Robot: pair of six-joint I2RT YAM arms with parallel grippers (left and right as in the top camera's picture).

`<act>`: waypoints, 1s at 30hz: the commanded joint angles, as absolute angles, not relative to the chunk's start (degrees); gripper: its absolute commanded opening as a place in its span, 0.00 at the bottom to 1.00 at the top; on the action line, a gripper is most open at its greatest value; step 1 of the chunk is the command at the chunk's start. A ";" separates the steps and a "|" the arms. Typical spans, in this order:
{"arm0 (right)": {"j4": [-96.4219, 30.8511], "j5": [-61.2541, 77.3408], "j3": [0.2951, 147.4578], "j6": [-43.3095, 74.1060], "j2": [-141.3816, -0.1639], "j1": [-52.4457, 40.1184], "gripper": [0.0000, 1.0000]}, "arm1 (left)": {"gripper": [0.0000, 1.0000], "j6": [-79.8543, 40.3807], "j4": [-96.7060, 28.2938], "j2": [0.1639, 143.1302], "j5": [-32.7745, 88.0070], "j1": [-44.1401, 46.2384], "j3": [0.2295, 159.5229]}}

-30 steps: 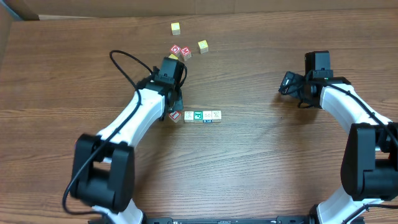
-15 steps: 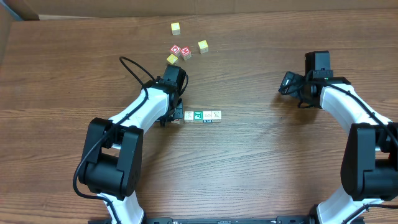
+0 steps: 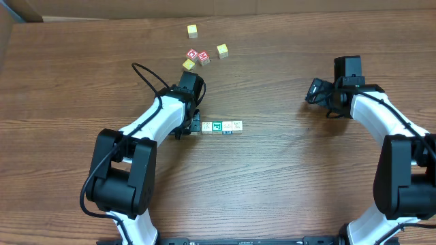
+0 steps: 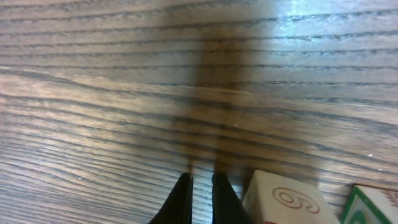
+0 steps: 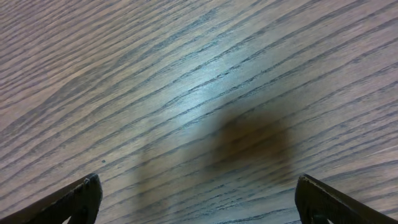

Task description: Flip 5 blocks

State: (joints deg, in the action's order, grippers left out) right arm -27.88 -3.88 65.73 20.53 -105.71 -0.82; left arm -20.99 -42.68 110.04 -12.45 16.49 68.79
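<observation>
Blocks [image 3: 221, 126] in a row on the surface [image 3: 272, 177]. Left tool [image 4: 202, 193] pinched shut, empty, tips low, just beside a red-printed block [image 4: 283, 199]. Right tool [image 5: 199, 196] spread wide, empty, well apart from the row.

Wooden table [image 3: 272, 177], three yellow cubes [image 3: 222, 50], two red cubes [image 3: 204, 58] perhaps touching
</observation>
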 commanded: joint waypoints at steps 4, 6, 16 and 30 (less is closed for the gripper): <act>-27.55 -4.43 66.74 20.10 -105.89 -0.62 1.00 | 0.05 -20.38 -47.33 109.71 -10.22 13.32 74.43; -27.55 -4.43 66.74 20.12 -105.89 -0.62 1.00 | 0.04 -20.34 -49.08 109.71 -7.68 12.14 76.31; -27.55 -4.43 66.74 20.10 -105.89 -0.62 1.00 | 0.07 -17.72 -52.47 109.71 8.12 7.84 78.48; -27.55 -4.43 66.74 20.10 -105.89 -0.62 1.00 | 0.10 -17.76 -52.62 110.08 6.87 8.32 76.60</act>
State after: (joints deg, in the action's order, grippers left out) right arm -27.90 -3.86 65.73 20.53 -105.71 -0.82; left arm -19.05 -52.58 110.04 6.04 7.88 77.30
